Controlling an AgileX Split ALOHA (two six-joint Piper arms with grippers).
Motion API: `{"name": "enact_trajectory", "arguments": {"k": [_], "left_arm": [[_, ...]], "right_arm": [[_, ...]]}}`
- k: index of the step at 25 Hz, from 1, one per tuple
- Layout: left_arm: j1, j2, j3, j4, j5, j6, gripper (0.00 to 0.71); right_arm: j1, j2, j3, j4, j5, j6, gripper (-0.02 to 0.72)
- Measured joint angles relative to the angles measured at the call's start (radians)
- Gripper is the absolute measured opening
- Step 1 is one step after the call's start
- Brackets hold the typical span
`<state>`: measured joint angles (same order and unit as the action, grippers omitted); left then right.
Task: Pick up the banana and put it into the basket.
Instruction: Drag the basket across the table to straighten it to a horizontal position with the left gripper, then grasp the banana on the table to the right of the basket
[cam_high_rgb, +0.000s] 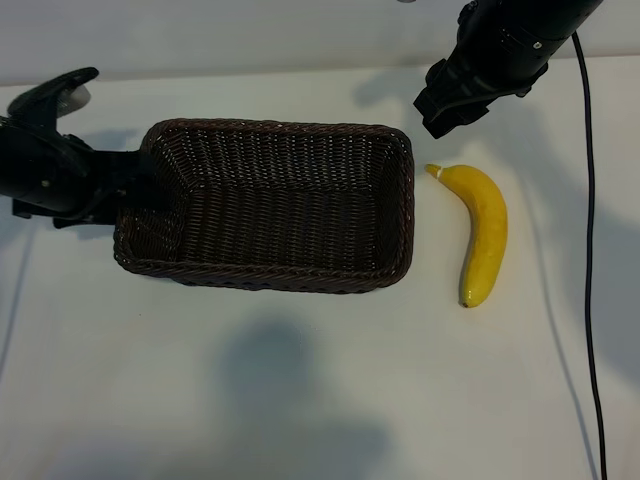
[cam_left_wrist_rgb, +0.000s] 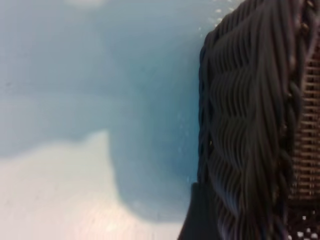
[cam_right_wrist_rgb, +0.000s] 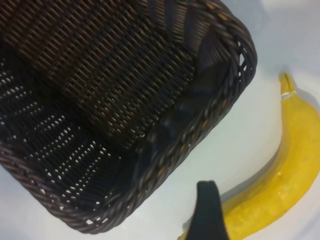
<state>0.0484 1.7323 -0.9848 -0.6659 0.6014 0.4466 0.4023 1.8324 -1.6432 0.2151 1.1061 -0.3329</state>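
Banana (cam_high_rgb: 484, 233) lies lengthwise 12-to-6 on tabletop (cam_high_rgb: 300, 390), at basket's (cam_high_rgb: 265, 135) 3 o'clock; right gripper (cam_high_rgb: 455, 105), jaws wide, empty, hovers at banana's 12 o'clock; left gripper (cam_high_rgb: 130, 185), jaws' state can't tell, far off.

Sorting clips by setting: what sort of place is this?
Probably a lab test bench, not a kitchen: a bare white table, two black robot arms, a cable, and only a wicker basket and banana.

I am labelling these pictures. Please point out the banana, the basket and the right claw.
banana (cam_high_rgb: 487, 228): exterior view, middle of its yellow body.
basket (cam_high_rgb: 405, 200): exterior view, braided rim beside the banana.
right claw (cam_right_wrist_rgb: 209, 210): right wrist view, its one visible dark fingertip, over the banana.
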Motion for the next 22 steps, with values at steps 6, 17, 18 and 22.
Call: {"name": "enact_trajectory", "arguments": {"k": [6, 17, 18, 22], "left_arm": [[0.000, -0.100, 0.000, 0.094, 0.050, -0.056, 0.600], [0.000, -0.309, 0.000, 0.130, 0.201, -0.053, 0.600], [0.000, -0.324, 0.000, 0.138, 0.202, -0.054, 0.600], [0.000, -0.367, 0.000, 0.168, 0.202, -0.066, 0.600]], "right_arm": [[0.000, 0.000, 0.000, 0.000, 0.000, 0.000, 0.550], [0.000, 0.000, 0.000, 0.000, 0.000, 0.000, 0.550], [0.000, 0.000, 0.000, 0.000, 0.000, 0.000, 0.550], [0.000, 0.000, 0.000, 0.000, 0.002, 0.000, 0.550]]}}
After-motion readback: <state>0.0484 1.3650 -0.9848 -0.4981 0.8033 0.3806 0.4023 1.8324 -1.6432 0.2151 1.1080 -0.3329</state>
